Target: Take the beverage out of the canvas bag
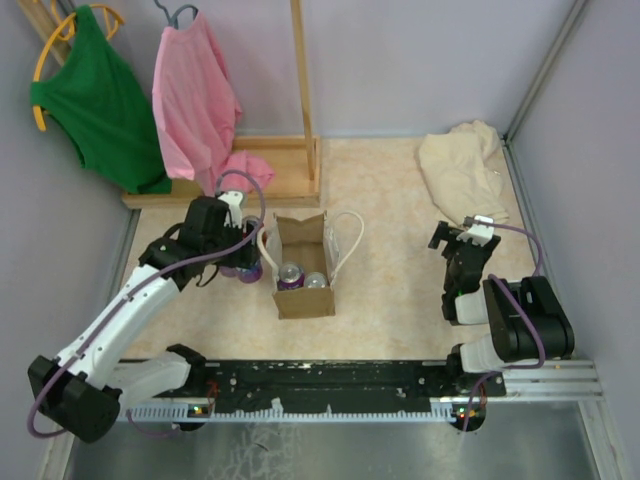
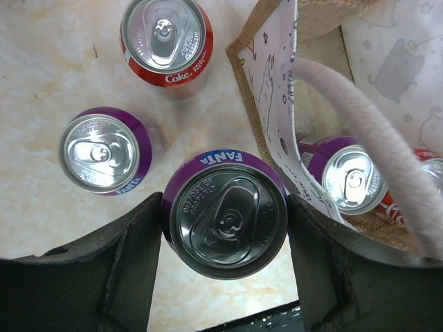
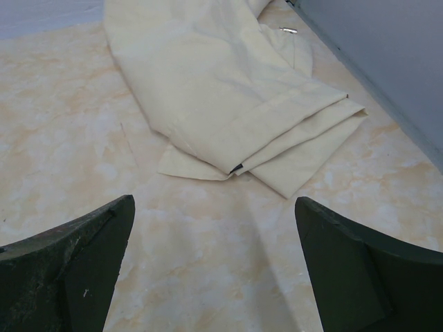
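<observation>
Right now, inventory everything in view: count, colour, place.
brown canvas bag with white loop handles: 1, brown, upright at table centre
purple can: 1, inside bag
red can: 1, inside bag, partly hidden
held purple Fanta can: 1, left of bag
loose purple Fanta can: 1, on table, farther from bag
red Coke can: 1, on table, left of bag
cream folded cloth: 1, cream, back right
green garment: 1, hanging back left
pink garment: 1, hanging by wooden rack
left gripper: shut on held Fanta can
right gripper: open, empty

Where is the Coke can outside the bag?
Left wrist view: the Coke can stands on the table left of the canvas bag, beyond two Fanta cans.
</observation>
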You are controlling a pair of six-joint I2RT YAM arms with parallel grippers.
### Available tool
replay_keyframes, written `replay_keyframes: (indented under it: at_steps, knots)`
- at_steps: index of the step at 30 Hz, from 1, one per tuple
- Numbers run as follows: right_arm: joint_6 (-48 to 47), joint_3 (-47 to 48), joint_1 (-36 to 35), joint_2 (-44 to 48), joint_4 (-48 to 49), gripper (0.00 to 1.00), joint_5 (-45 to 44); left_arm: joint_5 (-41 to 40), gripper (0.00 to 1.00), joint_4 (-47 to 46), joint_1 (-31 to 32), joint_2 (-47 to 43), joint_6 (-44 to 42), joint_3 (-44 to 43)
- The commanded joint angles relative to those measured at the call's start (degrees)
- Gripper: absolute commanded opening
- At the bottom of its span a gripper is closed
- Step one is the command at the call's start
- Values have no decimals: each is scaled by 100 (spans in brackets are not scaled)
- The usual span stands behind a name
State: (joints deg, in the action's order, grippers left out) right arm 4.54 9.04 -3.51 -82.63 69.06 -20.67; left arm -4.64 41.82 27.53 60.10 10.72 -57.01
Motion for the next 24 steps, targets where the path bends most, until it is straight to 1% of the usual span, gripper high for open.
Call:
replay_keyframes:
  at_steps: [1,5,13,17,24]
  knots:
    - [-60,45,17,-16,231,99,-17,62,0,-1144,-1,-188,246,300]
    - [-58,45,17,-16,231,99,-23,69,0,-1496,3,-14,327,548]
    - [-63,45,17,-16,231,99,-19,-104,0,-1706,0,306,344,680]
    - [-67,45,17,-12,233,99,-19,-190,0,-1667,4,457,331,689]
    - [-60,45,17,-15,236,99,-19,-231,0,-1808,0,607,340,919]
